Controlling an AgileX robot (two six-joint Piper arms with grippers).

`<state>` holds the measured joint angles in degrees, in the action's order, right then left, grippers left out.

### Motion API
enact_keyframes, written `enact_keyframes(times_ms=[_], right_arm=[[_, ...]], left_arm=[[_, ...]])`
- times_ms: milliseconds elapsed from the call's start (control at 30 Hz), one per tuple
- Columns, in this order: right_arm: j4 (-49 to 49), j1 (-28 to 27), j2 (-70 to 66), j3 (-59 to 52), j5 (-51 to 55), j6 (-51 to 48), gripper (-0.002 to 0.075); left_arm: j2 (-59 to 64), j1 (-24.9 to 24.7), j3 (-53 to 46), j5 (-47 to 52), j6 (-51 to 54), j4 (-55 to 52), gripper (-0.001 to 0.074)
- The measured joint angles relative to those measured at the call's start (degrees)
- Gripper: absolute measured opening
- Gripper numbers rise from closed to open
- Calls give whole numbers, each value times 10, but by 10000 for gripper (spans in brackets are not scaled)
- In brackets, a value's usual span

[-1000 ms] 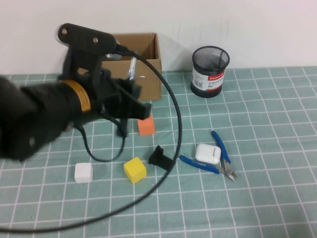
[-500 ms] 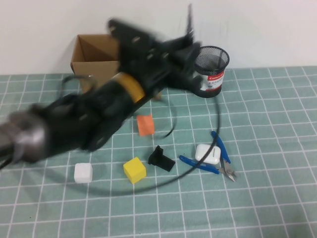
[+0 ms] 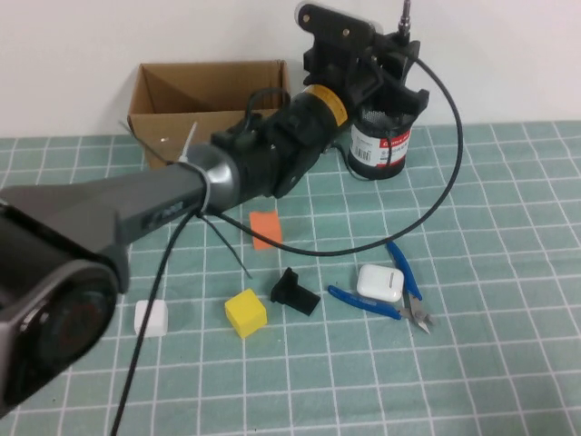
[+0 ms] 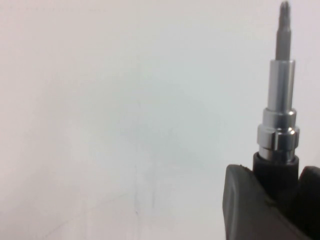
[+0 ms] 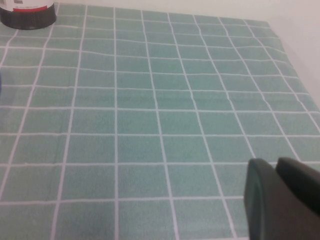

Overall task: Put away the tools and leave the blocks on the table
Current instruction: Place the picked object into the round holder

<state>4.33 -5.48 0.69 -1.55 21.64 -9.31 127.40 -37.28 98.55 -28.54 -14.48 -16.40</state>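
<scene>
My left gripper [image 3: 392, 65] is shut on the screwdriver [image 3: 406, 13] and holds it upright, shaft up, right over the black mesh cup [image 3: 382, 147]. In the left wrist view the metal shaft [image 4: 281, 95] rises from the black handle clamped in the left gripper [image 4: 276, 172]. The blue-handled pliers [image 3: 400, 292] lie on the table [image 3: 508, 218] at the right, around a white earbud case [image 3: 380, 282]. The orange block [image 3: 266, 229], yellow block [image 3: 246, 312] and white block [image 3: 152, 317] sit on the table. My right gripper [image 5: 282, 197] is shut, empty, low over bare table.
An open cardboard box [image 3: 209, 100] stands at the back left. A small black bracket [image 3: 295, 292] lies beside the yellow block. The left arm's cables [image 3: 436, 195] loop over the table's middle. The mesh cup's base [image 5: 27, 14] shows in the right wrist view.
My left arm has swung from near the box and orange block to the right, carrying the screwdriver up over the mesh cup. Blocks and pliers have not moved.
</scene>
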Motion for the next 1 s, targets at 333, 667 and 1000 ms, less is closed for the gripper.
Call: enact_keyframes(times_ms=[333, 667, 1000], right_arm=[[0, 0, 0, 0, 0, 0, -8], [0, 0, 0, 0, 0, 0, -8], [0, 0, 0, 0, 0, 0, -8]], left_arm=[[55, 0, 45, -5, 101, 72, 172], [80, 0, 50, -24, 149, 128, 172], [81, 1, 50, -28, 162, 135, 172]])
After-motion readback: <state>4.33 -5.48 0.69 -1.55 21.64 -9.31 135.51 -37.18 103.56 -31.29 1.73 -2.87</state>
